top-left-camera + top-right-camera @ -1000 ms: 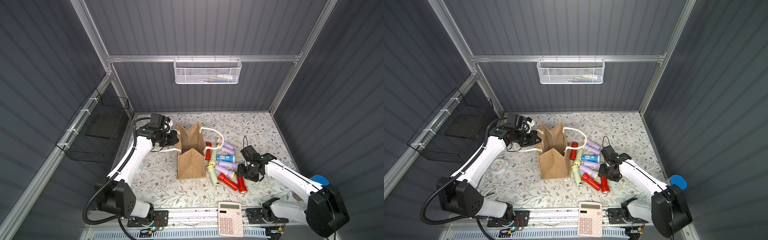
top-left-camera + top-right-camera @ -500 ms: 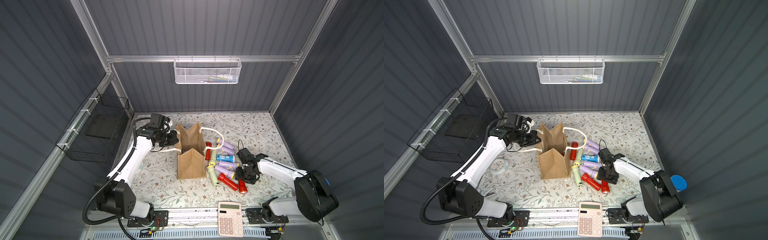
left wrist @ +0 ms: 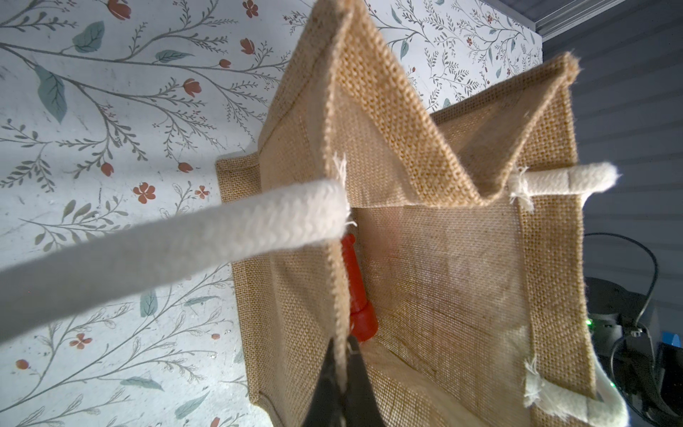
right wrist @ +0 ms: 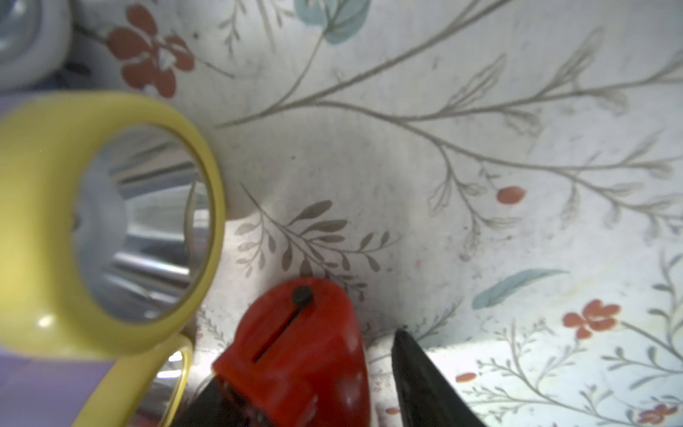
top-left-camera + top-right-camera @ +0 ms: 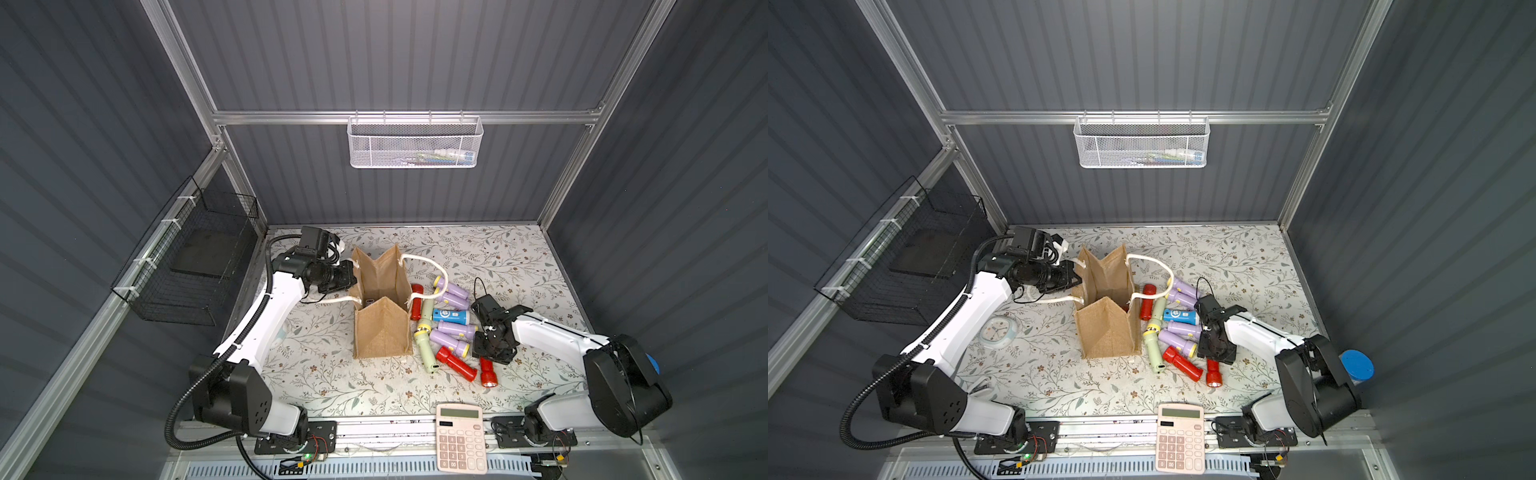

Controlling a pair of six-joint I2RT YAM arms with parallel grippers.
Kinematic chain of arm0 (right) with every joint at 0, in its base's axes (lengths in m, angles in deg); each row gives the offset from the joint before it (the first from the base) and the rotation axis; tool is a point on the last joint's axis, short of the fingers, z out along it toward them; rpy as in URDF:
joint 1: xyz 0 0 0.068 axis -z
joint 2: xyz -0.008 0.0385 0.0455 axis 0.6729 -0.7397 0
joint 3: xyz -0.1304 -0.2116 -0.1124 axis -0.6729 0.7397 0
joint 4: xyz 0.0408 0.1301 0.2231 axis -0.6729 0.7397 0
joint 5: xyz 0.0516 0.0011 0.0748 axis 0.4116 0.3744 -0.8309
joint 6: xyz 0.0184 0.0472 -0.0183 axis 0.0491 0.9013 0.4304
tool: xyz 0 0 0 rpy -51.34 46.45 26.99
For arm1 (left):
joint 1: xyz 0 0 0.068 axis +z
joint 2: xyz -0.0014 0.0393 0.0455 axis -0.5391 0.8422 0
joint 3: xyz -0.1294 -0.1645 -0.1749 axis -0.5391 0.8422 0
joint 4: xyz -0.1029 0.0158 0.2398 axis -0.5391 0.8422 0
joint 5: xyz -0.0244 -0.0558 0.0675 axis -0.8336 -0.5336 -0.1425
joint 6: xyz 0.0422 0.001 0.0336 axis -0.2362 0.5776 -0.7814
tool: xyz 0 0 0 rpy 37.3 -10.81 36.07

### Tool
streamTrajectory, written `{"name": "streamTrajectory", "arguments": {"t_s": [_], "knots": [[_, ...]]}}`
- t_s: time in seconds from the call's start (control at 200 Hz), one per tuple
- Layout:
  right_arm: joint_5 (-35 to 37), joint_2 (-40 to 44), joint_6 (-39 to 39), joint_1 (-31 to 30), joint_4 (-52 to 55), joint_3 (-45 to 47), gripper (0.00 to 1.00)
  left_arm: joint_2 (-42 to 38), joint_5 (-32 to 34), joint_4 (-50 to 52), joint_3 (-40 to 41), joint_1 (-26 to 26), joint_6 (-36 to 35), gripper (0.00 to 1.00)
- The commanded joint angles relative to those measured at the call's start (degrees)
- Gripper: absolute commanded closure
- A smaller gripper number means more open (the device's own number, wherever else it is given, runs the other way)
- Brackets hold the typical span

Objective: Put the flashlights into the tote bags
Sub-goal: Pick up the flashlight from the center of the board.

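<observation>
Red flashlight (image 5: 487,371), near right: right gripper (image 4: 305,360) newly lowered astride, jaws narrowing yet apart. Left gripper (image 3: 342,369) unchanged, pinched on tote bag (image 5: 380,332) rim. Grasp imminent.

Right arm (image 5: 548,334): folded in, with the right gripper (image 4: 310,403) narrowing round a red flashlight (image 5: 488,374).
Since a second ago the big black shoulder joint (image 5: 623,386) has swung inward toward the table, so the forearm looks shorter. In a top view the joint now covers most of the blue cap (image 5: 653,365). The gripper has edged a little nearer the loose flashlights (image 5: 453,330) and sits low over the red one's tail end. The jaws are narrower than before: one finger (image 4: 210,403) touches the red body, the other finger (image 4: 421,384) stands just clear of it.
</observation>
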Motion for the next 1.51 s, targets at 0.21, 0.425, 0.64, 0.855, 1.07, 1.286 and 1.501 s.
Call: {"name": "streamTrajectory", "arguments": {"t_s": [0.21, 0.425, 0.64, 0.855, 1.07, 1.286, 1.501], "knots": [[6.4, -3.3, -1.5, -1.5, 0.2, -0.5, 0.58, -1.3, 0.4, 0.3, -1.1, 0.6, 0.6, 1.00], [9.3, -5.2, -1.6, -3.3, 2.4, -2.1, 0.74, -2.1, 0.6, 0.3, -0.6, 0.6, 0.6, 1.00], [11.2, -4.8, -1.1, -3.8, 4.5, -3.6, 0.86, -2.3, 0.4, 0.1, -0.8, 0.6, 0.8, 1.00], [16.0, 2.1, -1.6, -3.8, 10.3, -8.1, 0.91, -3.0, 2.6, 0.8, -1.6, 0.6, 0.3, 1.00], [19.5, 10.3, -4.1, -3.2, 15.5, -14.8, 0.91, -2.6, 3.4, 3.1, -2.8, 1.4, -2.2, 1.00], [16.9, 13.2, -6.7, -3.1, 16.7, -25.7, 0.92, -1.5, -2.0, 4.3, -2.8, 2.1, -7.3, 1.00], [10.8, 12.1, -9.5, -3.2, 11.2, -37.2, 0.92, 0.7, -8.3, 2.8, -5.1, 2.1, -10.0, 1.00]]}}
